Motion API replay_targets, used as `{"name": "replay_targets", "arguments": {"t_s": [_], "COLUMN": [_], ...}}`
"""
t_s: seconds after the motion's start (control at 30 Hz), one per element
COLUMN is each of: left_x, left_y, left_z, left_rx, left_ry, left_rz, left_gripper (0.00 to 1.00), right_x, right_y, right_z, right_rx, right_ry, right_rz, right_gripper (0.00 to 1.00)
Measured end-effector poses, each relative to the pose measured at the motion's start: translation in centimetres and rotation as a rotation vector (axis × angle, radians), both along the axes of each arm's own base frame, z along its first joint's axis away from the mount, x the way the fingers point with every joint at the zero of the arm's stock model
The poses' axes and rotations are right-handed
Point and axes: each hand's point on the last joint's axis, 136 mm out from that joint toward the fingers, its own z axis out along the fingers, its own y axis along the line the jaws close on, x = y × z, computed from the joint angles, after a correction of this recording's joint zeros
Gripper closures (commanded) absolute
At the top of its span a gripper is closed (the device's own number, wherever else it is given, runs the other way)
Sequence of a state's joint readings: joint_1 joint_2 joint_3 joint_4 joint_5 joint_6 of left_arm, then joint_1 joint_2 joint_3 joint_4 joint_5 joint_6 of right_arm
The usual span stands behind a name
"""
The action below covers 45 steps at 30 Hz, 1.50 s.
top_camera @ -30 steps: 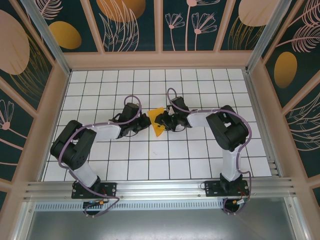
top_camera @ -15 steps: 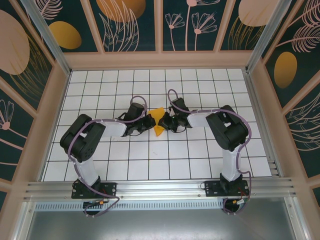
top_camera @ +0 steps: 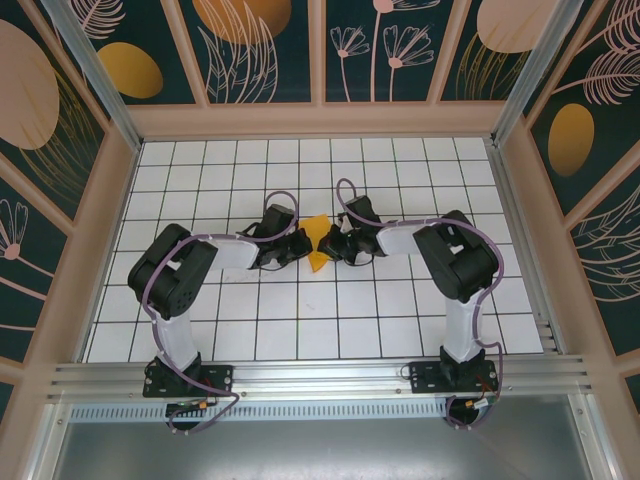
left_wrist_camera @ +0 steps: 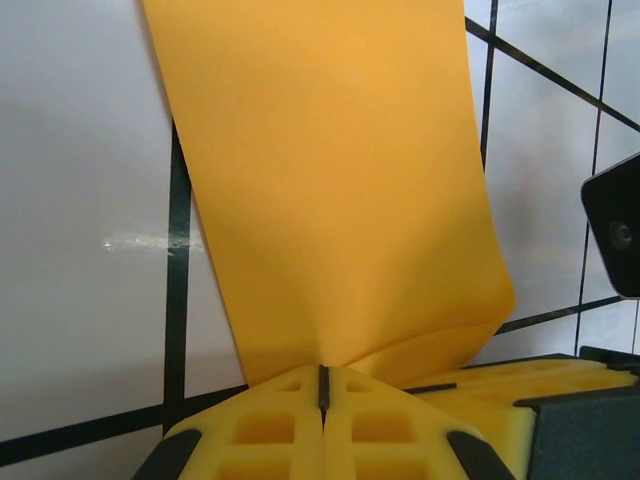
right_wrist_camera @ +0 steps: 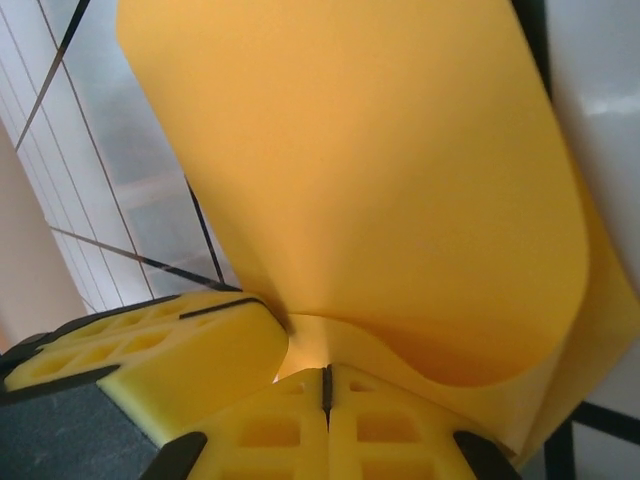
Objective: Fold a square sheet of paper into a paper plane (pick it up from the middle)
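The square sheet of paper (top_camera: 317, 258) is now a smaller creased orange shape. It is at the middle of the white tiled desk (top_camera: 400, 300), between the two arms. The left end effector (left_wrist_camera: 323, 385) has its yellow pads pressed together, and the edge of the paper goes into the seam between them. The right end effector (right_wrist_camera: 326, 385) is also pressed together and pinches the same paper from the opposite side. In both wrist views the paper rises away from the pads as a smooth curved flap, with a soft bend near the place of the grip. In the right wrist view another yellow pad is just beside the right end effector, so I judge that the two grips are very close to each other.

I think the step in hand is one of the middle folds, because the paper is not yet a slim pointed dart. The next move calls for the left arm to hold still while the right arm lays the flap over with its edges aligned. If one arm pulls away from the other, the thin paper may tear or slip out.
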<state>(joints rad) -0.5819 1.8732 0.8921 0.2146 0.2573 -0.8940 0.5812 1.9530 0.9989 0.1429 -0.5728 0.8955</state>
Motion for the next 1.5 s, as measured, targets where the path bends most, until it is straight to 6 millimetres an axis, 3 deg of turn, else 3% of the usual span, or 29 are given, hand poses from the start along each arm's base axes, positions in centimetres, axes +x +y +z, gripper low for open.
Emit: {"name": "replay_targets", "arguments": {"t_s": [0.27,0.53,1.27,1.5], "left_x": [0.0,0.0,0.1,0.1], "left_y": [0.0,0.1,0.2,0.2], "left_z": [-0.1,-0.1,-0.1,-0.1], "left_rx": [0.018,0.026,0.035,0.035], "left_ry": [-0.008,-0.014,-0.036,-0.036], "left_rz": [0.005,0.01,0.021,0.02], "left_gripper": [1.0,1.0,1.0,1.0], "right_x": [-2.9,-5.5,-6.5,-6.5], "right_y": [-0.5,0.4,0.1,0.1], "right_z": [3.0,3.1,0.1,0.2], "right_rx": [0.082,0.113,0.07,0.062], "right_ry": [-0.069,-0.054,0.02,0.018], "right_rz": [0.093,0.179,0.202,0.214], "right_gripper": [0.97,0.96,0.95,0.95]}}
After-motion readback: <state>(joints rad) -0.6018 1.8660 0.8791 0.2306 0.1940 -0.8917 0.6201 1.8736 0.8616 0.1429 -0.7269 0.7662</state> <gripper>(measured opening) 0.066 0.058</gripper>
